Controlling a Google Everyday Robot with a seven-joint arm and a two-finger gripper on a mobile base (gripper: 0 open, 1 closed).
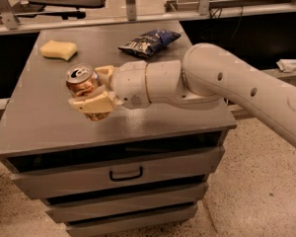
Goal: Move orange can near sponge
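The orange can (81,83) is gripped between the tan fingers (94,103) of my gripper (91,89), tilted, and held just above the front left part of the grey cabinet top (44,127). One finger is in front of the can and the other behind it. The pale yellow sponge (58,49) lies flat at the back left of the top, well apart from the can. My white arm (212,80) reaches in from the right.
A dark blue chip bag (149,40) lies at the back right of the top. Drawers with a handle (125,174) are below the front edge. A black shelf unit with a white cloth (291,64) stands to the right.
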